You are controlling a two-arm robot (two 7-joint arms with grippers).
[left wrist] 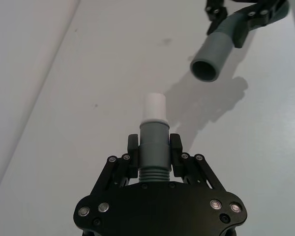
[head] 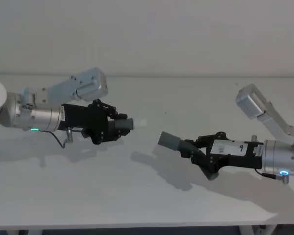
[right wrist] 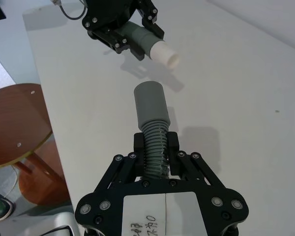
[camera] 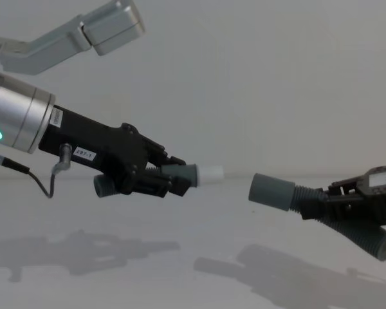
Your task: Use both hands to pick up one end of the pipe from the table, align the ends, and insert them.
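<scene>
Left gripper [left wrist: 154,143] is seen pinching the straight piece [camera: 186,175] round its grey body, white tip [left wrist: 155,105] poking out front; right gripper [right wrist: 156,145] is pinched on the ribs of the bent piece [camera: 367,237] just behind the collar [right wrist: 148,101]; so both halves are held up off the table [head: 147,196], shadows thrown underneath.

The bit that matters: the collar lies ahead of the tip, toward the robot's right, with a clear gap between the 2 ends; no contact yet. The straight piece's long axis is held about level, pointed right; the collar's axis is tilted, mouth aimed up and left, and in the chest view it sits a touch lower than the tip. From the left wrist the open mouth can be seen, but off to one side of the tip's line, so the 2 axes can't be called lined up; pickup looks done, alignment is judged to be the step in hand. Neither arm is really nearer; the gap could be closed from either side.

Room-wise, plenty is on offer: bare table all round, nothing between the ends; the table edge, with a brown stool [right wrist: 14,128] past it, is well apart from both. A skewed push is probably the risk; the tip could get jammed on the collar's rim.
</scene>
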